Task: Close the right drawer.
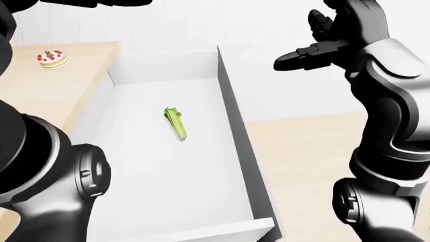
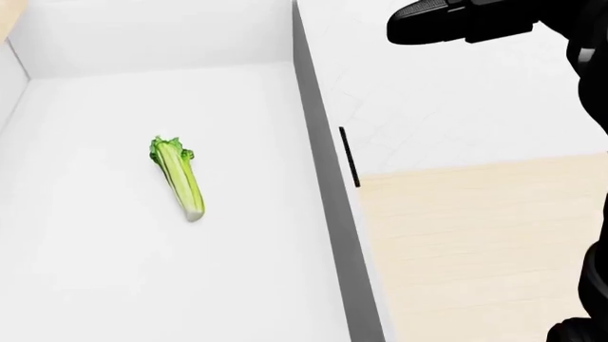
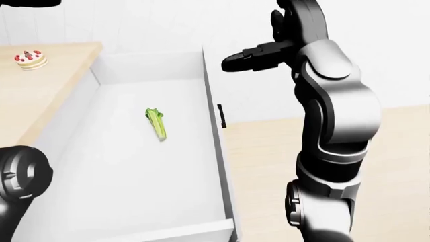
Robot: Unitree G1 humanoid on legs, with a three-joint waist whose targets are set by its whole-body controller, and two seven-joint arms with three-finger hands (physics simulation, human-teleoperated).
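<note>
The right drawer [image 2: 95,278] stands pulled out, a white box filling the left and middle of the head view. Its front panel [image 2: 328,214] runs top to bottom, with a black handle [image 2: 350,157] on its right face. A green celery stalk [image 2: 177,178] lies inside. My right hand [image 1: 316,48] is raised at the upper right, fingers spread open, above and to the right of the front panel and not touching it. Only a dark sliver of my left hand [image 1: 101,2] shows at the top edge of the left-eye view.
A wooden counter [image 1: 40,96] lies left of the drawer, with a small cake [image 1: 52,57] on it. Pale wooden floor [image 2: 485,256] spreads right of the drawer front. My left arm [image 1: 40,171] fills the lower left of the left-eye view.
</note>
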